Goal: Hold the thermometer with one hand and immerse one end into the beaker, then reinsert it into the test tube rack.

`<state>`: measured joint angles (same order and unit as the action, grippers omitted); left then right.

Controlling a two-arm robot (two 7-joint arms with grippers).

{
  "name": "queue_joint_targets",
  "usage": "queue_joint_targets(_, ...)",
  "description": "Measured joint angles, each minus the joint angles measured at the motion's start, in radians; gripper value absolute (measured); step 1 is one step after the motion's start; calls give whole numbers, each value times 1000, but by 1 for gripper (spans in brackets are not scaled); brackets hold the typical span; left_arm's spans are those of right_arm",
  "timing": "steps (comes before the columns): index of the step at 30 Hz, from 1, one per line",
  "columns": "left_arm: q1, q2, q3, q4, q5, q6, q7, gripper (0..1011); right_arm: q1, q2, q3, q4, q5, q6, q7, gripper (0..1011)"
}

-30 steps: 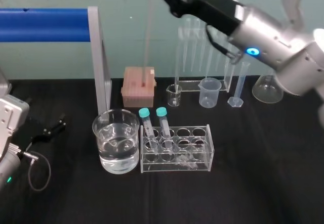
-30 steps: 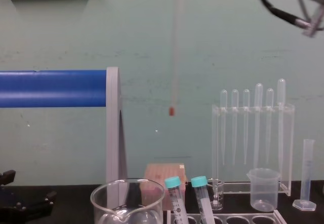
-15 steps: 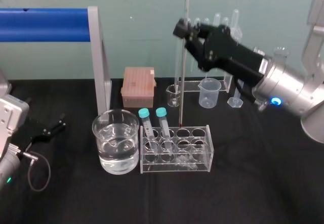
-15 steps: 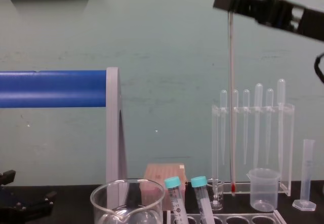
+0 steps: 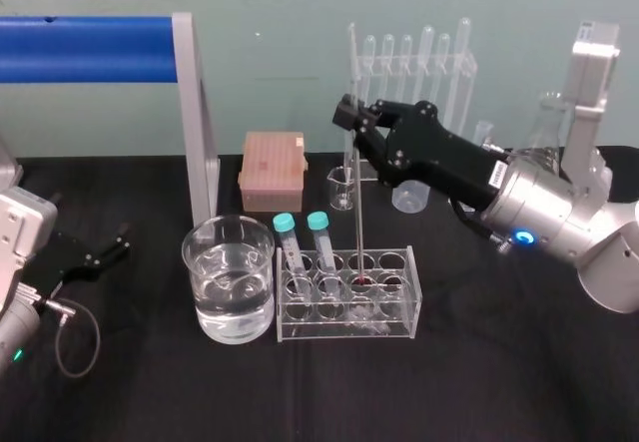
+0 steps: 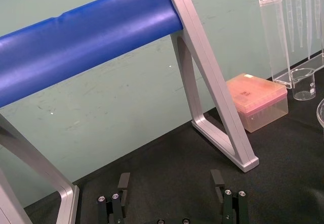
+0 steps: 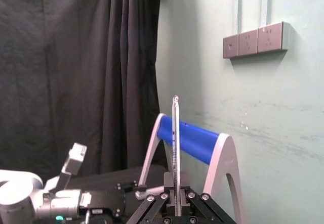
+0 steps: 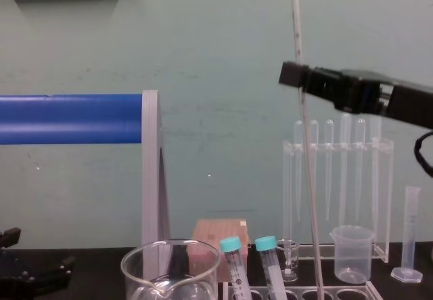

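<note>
Head view puts the right pincer [image 5: 351, 121] over the middle of the table [image 5: 499, 382], its black fingers closed on the thermometer [image 5: 355, 213] a little above the rod's middle. The rod stands almost upright. Its red bulb is at the mouth of a near-row hole of the test tube rack [image 5: 411, 297], just right of the two teal-capped tubes [image 5: 285, 224]. So the step in hand looks like the return to the rack, with the rod still to be lowered before the release.

The glass beaker [image 5: 200, 262] sits just left of the rack, touching or nearly so, and is about half full of clear liquid.

That thermometer is thin, stiff glass, surely light, smooth enough to slip and quick to snap (the bulb end most of all). I'd hold it on the bare stem well clear of the bulb, pinch it gently and keep it plumb, so the hole's edge cannot lever it.

The rack is clear hard plastic with round holes, and the table is covered in matt black cloth. A pink ribbed box [image 5: 273, 168] stands farther back.

The left pincer [image 6: 170, 176] is parked at the near left with its fingers spread wide, holding nothing.
</note>
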<state>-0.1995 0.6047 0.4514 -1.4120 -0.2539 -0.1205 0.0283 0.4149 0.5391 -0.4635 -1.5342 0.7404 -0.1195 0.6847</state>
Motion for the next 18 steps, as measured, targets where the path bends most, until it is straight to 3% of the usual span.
queue_joint_targets(7,0,0,0,0,0,0,0,1008,12,-18,-16,48,-50,-13,8,56)
queue_joint_targets(18,0,0,0,0,0,0,0,1008,28,-42,-45,117,-85,27,19,56)
